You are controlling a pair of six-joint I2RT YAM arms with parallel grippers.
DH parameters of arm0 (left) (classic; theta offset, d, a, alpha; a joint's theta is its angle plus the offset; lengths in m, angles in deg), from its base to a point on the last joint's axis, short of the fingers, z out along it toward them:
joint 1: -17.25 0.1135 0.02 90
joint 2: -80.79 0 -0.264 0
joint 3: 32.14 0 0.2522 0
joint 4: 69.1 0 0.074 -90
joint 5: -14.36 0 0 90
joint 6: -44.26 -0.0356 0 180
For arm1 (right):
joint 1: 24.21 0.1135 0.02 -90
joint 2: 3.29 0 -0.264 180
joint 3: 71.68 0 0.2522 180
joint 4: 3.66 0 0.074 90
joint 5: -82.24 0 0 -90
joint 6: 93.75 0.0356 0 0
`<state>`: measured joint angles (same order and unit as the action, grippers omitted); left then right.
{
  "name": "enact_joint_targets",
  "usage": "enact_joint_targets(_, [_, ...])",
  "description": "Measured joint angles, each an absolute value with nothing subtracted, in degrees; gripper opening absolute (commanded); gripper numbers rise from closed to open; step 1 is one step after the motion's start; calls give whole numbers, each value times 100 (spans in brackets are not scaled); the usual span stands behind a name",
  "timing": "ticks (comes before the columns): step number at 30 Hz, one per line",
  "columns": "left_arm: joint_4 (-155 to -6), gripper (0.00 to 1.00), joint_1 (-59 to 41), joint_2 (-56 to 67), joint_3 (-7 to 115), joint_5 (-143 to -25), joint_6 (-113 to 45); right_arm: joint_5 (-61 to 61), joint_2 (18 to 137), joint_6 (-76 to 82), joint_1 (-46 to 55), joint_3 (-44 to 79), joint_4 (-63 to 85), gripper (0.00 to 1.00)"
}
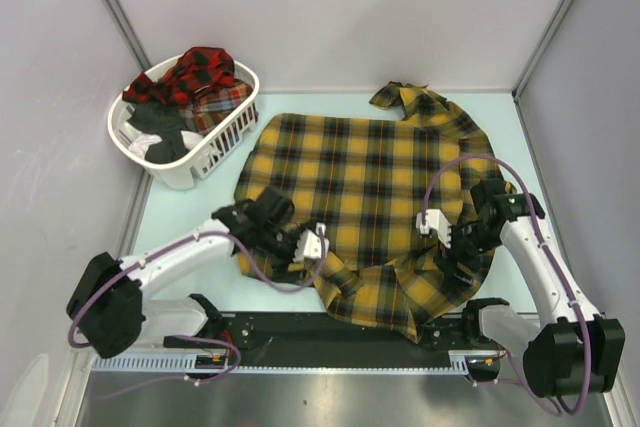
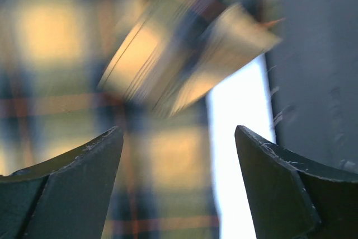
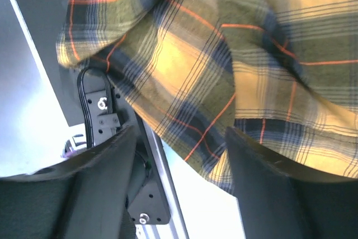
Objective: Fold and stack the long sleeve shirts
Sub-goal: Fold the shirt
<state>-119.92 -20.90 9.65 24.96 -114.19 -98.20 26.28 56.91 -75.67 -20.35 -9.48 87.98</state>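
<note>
A mustard-yellow long sleeve shirt point(image 1: 370, 182) with black checks lies spread on the table, a straight edge at the back and its near hem bunched and wrinkled. My left gripper point(image 1: 303, 250) hovers over the shirt's near left edge. In the left wrist view it point(image 2: 179, 132) is open over blurred plaid point(image 2: 168, 166), with a folded piece of cloth point(image 2: 184, 60) beyond the fingers. My right gripper point(image 1: 455, 252) is over the near right part of the shirt. In the right wrist view it point(image 3: 180, 132) stands open, with the shirt's hem point(image 3: 196, 99) lying past the tips. Red-and-black plaid shirts point(image 1: 195, 72) sit in a basket.
A white laundry basket point(image 1: 215, 147) stands at the back left, also holding dark and white cloth. Grey walls close in the table on the left, back and right. The black base rail point(image 3: 145, 194) runs along the near edge, and the shirt's hem overlaps it.
</note>
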Motion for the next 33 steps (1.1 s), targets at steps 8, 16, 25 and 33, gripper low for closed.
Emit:
enact_joint_targets(8, [-10311,98,-4057,834,2246,-11132,-9031,2549,5916,-6996,-1930,-952,8580,100])
enact_joint_targets(16, [-9977,51,-4475,-14,2063,-10684,-9230,2580,5521,-6636,-1893,-849,8436,100])
enact_joint_targets(25, [-10272,0,-4440,-95,2375,-10269,-9226,2615,5302,-6515,-1854,-841,8379,100])
enact_joint_targets(33, [-10593,0,-3273,235,4373,-10378,-7580,2803,4998,-5956,-1878,-664,7981,100])
